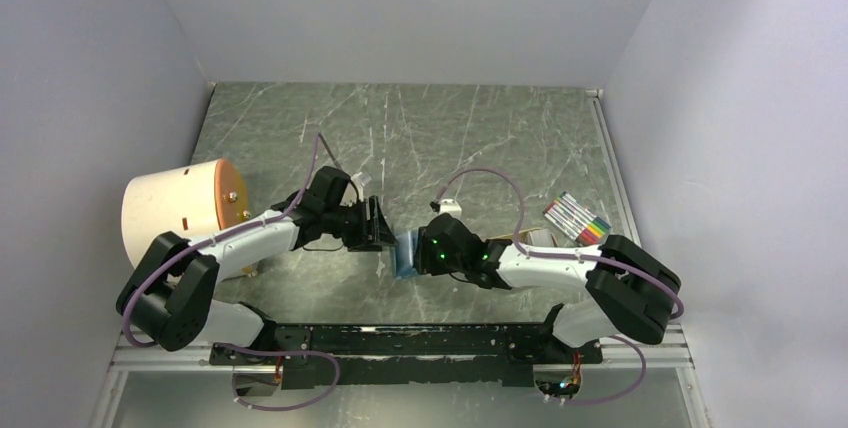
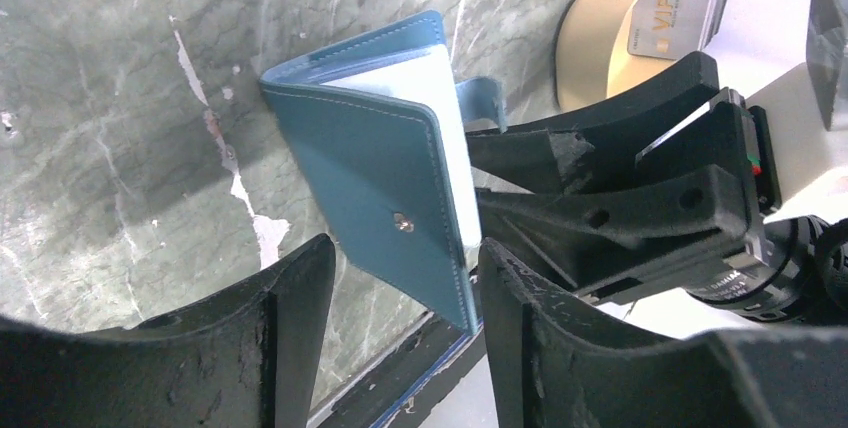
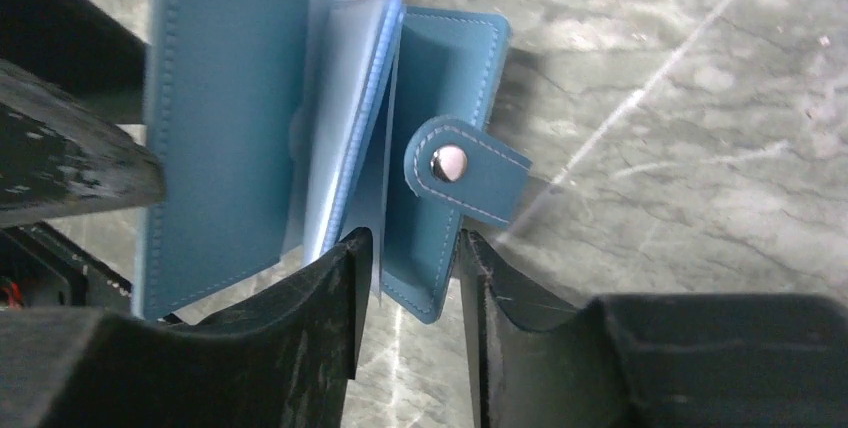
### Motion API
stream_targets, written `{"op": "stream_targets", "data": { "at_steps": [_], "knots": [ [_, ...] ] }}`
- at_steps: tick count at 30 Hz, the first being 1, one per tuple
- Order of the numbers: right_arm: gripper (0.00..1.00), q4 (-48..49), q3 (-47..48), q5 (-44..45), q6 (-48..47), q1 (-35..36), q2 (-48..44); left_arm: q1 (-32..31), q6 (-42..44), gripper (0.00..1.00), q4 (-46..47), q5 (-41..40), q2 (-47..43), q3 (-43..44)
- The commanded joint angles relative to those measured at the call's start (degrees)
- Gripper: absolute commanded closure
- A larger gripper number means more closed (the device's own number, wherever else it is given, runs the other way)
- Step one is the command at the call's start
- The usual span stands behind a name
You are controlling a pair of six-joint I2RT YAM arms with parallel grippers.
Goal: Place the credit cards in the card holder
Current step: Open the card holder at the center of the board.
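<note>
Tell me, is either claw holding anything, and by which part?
The right gripper is part open around the edge of the teal-blue folding card holder's snap-tab cover, not holding it; the left gripper is open, holding nothing.

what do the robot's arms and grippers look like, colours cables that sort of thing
Both the left arm and right arm have white link shells with chunky black joint housings. A lavender cable loops loosely along each. The right arm's wrist shows small green lights. The left gripper and right gripper are matte black, with two broad curved fingers whose edges look scuffed.
</note>
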Motion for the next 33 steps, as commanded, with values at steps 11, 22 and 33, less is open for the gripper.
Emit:
{"op": "stream_targets", "data": {
  "at_steps": [11, 22, 33],
  "knots": [
    [0.47, 3.88, 4.89, -0.19, -1.27, 0.8, 3.62, -0.31, -2.46, 0.39, 10.9, 6.47, 1.78, -4.82],
    [0.42, 6.78, 6.86, -0.85, -0.29, 0.88, 6.81, 0.04, -2.36, 0.39, 11.19, 6.45, 0.44, -4.98],
    [0.41, 17.42, 1.58, -2.89, 1.39, 0.87, 4.85, 0.12, -2.16, 0.46, 6.14, 1.66, -1.57, -4.73]
  ]
}}
